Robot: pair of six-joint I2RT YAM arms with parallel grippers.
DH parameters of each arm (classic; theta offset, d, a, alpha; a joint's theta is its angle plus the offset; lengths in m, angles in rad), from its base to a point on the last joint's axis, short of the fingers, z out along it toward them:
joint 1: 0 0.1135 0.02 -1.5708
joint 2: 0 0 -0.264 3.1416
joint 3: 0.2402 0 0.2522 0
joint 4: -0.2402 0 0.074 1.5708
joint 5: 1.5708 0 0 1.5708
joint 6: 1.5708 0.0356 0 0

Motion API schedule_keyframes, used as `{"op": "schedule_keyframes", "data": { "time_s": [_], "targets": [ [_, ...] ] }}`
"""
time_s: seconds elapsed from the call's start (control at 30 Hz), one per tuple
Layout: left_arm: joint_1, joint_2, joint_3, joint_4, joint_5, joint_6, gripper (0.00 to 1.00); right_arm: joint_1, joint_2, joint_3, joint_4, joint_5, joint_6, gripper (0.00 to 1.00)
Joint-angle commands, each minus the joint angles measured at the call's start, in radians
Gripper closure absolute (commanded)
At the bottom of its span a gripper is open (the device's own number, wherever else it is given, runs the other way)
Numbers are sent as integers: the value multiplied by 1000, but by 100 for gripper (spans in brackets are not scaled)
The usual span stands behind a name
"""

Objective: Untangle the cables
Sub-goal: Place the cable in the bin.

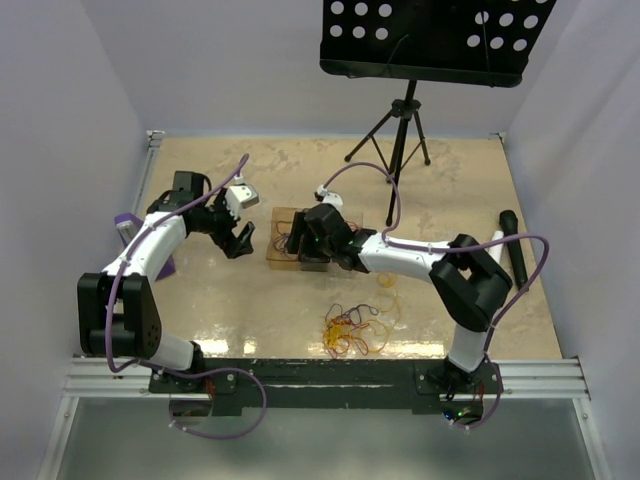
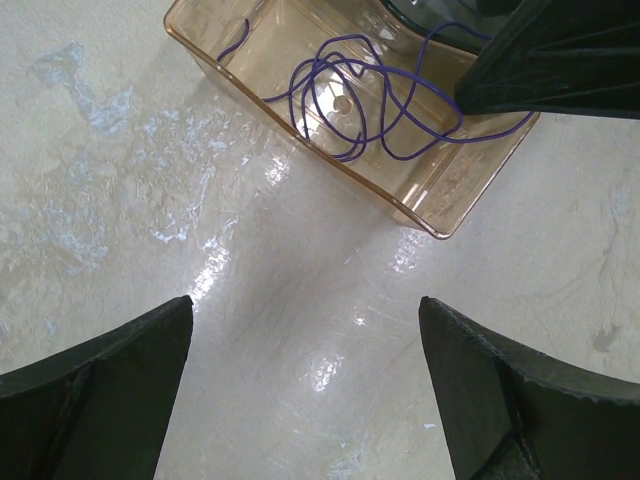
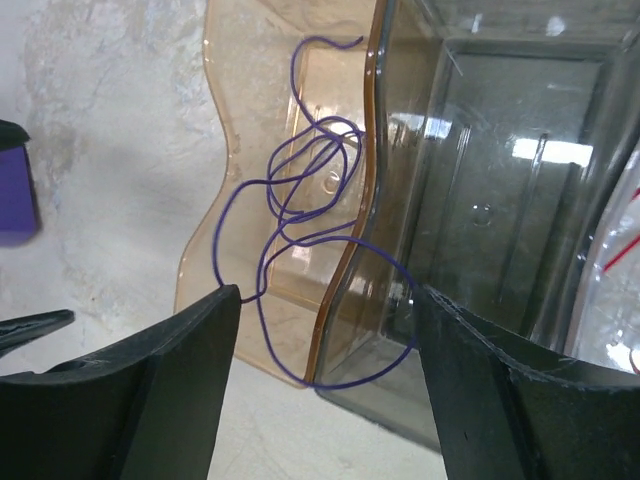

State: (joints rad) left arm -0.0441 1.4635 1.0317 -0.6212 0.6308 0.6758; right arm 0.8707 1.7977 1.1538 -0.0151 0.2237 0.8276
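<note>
Closest in, the right hand (image 3: 325, 295) hangs over the trays with its fingers spread wide and nothing pinched between them; one loop of the purple cable (image 3: 300, 190) runs just past a fingertip. That cable lies coiled in loose loops in the amber tray (image 3: 215, 170), with its largest loop draped over the wall and across the corner of the smoky tray (image 3: 500, 200) to its right. The smoky tray looks bare otherwise. At the far right edge of that view a red strand (image 3: 620, 250) shows through clear plastic, though I cannot tell what holds it.

The left hand (image 2: 305, 305) is spread as well, over bare surface (image 2: 120, 200) just left of the amber tray and holding nothing.

The rest of the cables, yellow, orange, red and dark, sit in a tangled pile (image 1: 355, 330) close to the near edge, well apart from the trays.

I would judge these wires very light, limp and springy, apt to slip out of a loose pinch and to drag their neighbours along. The best hold looks like a free end or an outer loop standing clear of the tangle, not the knotted middle
</note>
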Motion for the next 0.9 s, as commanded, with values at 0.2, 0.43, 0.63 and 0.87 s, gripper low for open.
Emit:
{"op": "schedule_keyframes", "data": {
  "time_s": [0.2,0.43,0.63,0.87],
  "targets": [
    [21,-34,-4,12,10,34,0,-68,55,-42,153,-170,-12,25],
    [23,-29,4,14,15,30,0,-78,46,-34,172,-199,-4,40],
    [23,-28,4,15,17,27,0,-76,19,-12,136,-152,-5,55],
    [21,-26,1,17,20,27,0,-76,-20,-12,104,-104,-8,67]
  ]
}}
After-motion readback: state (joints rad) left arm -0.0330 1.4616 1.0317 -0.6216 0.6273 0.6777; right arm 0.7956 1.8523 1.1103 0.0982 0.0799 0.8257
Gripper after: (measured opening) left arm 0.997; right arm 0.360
